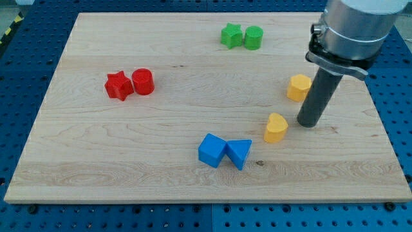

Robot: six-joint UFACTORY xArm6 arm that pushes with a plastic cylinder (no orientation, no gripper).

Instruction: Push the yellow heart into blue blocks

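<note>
Heart: the yellow heart [275, 127] is seen right of centre, just up-right of the blue blocks.
Blue blocks: a blue cube [212, 150] and blue triangle [239, 153] lie touching.
Tip: my tip [308, 122] is set just right of the heart, apart from it.
Jaws: none are fitted; only a rod is carried.
Handling: judged light, rigid, easily slid and easily spun.
Contact: best pushed on its upper-right face, toward the lower left.
</note>
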